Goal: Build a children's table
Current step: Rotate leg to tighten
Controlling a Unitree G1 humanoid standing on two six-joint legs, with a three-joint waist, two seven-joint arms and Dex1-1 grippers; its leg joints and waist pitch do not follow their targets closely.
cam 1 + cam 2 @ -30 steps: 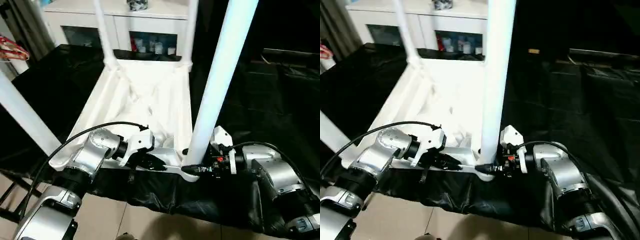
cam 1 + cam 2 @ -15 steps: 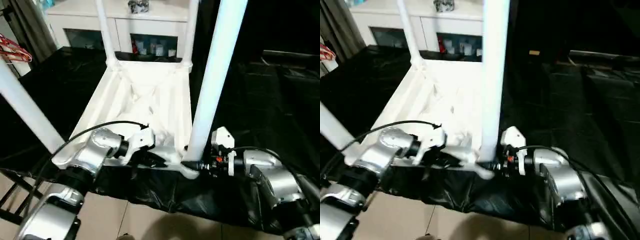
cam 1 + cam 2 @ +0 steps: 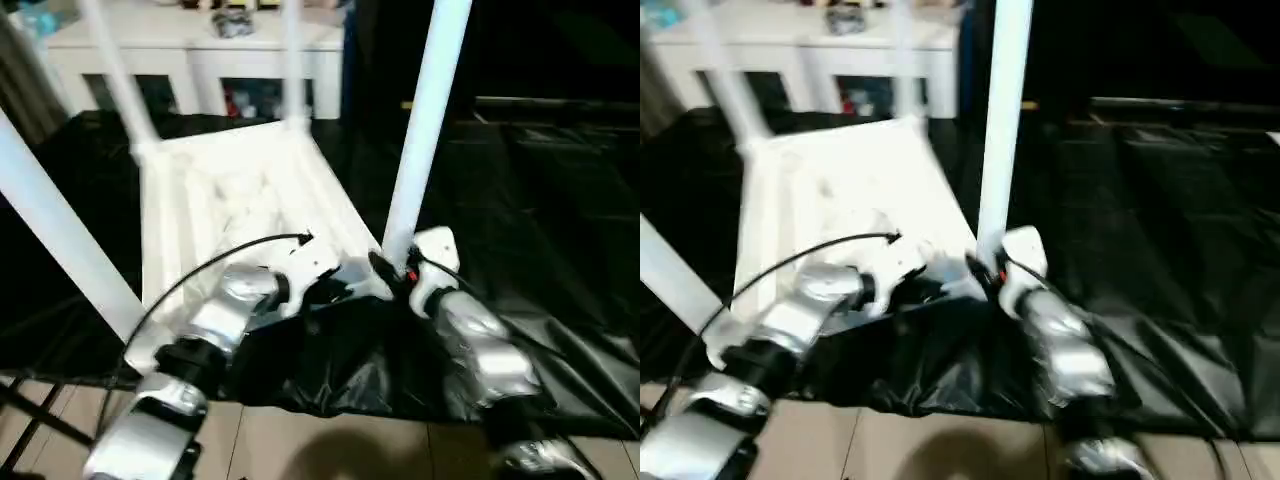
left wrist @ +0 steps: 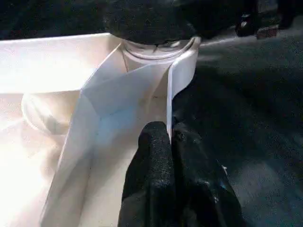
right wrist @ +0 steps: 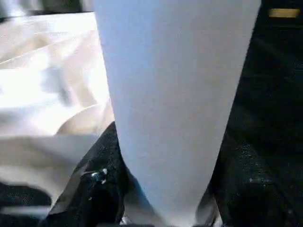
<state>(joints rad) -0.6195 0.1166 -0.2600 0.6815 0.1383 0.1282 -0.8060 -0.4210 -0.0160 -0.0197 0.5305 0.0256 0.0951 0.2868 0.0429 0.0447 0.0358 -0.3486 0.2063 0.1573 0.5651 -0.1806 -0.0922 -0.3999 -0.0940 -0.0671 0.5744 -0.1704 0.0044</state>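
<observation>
My left gripper (image 4: 169,142) is pinched shut on the rim of the upturned table (image 3: 240,180), so it has no room sideways. My right gripper (image 5: 165,198) has its fingers either side of the near leg (image 3: 420,130), which blocks the way across. Three more legs rise at the other corners; the ribbed hollow between them lies open from above. The black cloth (image 3: 560,200) to my right is bare. A white cabinet (image 3: 190,50) closes off the far side.
</observation>
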